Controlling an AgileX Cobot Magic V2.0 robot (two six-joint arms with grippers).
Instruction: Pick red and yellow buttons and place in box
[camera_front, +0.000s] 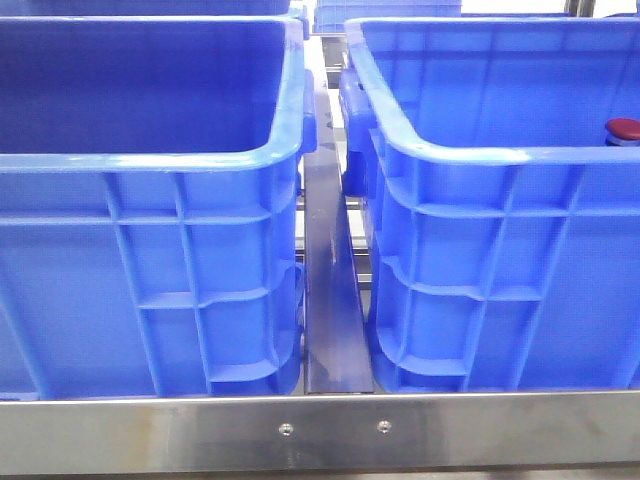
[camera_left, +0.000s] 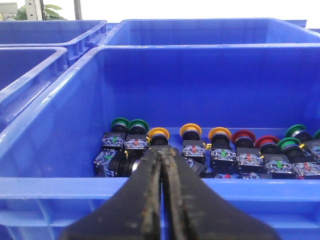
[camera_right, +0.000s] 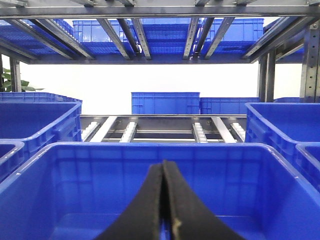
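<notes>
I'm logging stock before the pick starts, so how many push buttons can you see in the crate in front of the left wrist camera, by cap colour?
In the crate, by visible caps:
Green buttons: 5, one cut off at the picture edge
Yellow buttons: 3
Red buttons: 2
Total: 10; the left arm's closed jaws may hide more.

Bright even light, blown-out white background behind shelving, glare on crate rims, near tools blurred
</notes>
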